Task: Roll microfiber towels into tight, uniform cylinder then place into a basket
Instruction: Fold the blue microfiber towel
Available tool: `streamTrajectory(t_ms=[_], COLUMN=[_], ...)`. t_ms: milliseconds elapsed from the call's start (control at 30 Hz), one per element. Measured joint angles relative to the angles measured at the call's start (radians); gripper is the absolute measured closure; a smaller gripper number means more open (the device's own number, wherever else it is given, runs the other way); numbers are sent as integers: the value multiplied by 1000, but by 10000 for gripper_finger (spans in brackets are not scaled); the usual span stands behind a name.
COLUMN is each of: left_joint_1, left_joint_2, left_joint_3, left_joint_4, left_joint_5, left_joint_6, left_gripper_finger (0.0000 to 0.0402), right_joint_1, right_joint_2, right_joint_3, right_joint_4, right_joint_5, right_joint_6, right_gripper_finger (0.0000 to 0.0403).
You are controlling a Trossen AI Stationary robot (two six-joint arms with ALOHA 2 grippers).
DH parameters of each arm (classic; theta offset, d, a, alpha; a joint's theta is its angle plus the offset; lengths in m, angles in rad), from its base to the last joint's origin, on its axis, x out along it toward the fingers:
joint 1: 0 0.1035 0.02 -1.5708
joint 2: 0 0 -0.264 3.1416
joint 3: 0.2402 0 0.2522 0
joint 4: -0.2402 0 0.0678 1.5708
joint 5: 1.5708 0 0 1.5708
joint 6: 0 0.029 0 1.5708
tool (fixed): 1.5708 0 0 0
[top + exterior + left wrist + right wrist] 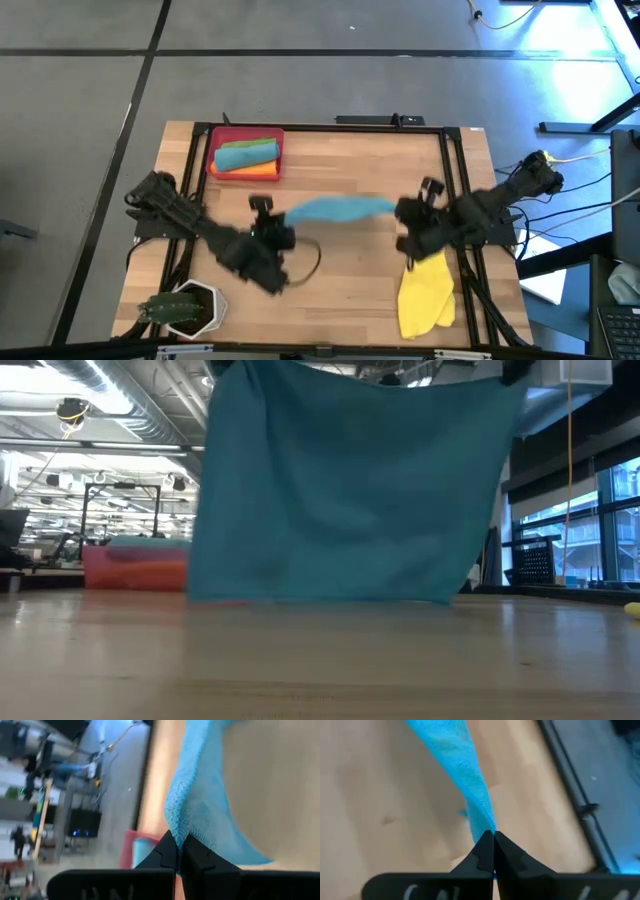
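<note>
Both claws clamp one teal towel [335, 209]: left gripper [177, 851] pinches one corner, right gripper [493, 839] the other, cloth hanging stretched between them above the table, unrolled. Basket [214, 140], beyond the left gripper, holds rolled towels. Yellow towel [425, 293] beside the right gripper remains.

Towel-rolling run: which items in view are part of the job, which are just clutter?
Job:
teal towel, held up off the table between left gripper and right gripper, both shut on it
yellow towel, flat by the right arm
red basket, already holding teal, green and orange towels

Clutter:
white pot with plant, near left corner
</note>
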Motion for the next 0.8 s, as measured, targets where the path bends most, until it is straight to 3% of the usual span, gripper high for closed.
streamTrajectory(t_ms=[200,500,667,800], left_joint_1=[-159,-316,-367,-381], left_joint_2=[127,278,295,295], left_joint_3=[-1,-1,-1,7], left_joint_4=[22,48,161,187], left_joint_5=[105,279,306,276], left_joint_6=[-7,-167,-186,-181], left_gripper_finger=[401,401,401,401], right_joint_1=[164,328,374,387], right_joint_2=[0,1,1,5], right_joint_3=[-175,-334,-373,-367], right_joint_4=[200,573,707,712], right_joint_5=[-78,-238,-313,-297], right_joint_6=[105,156,156,155], right_gripper_finger=[401,401,400,400])
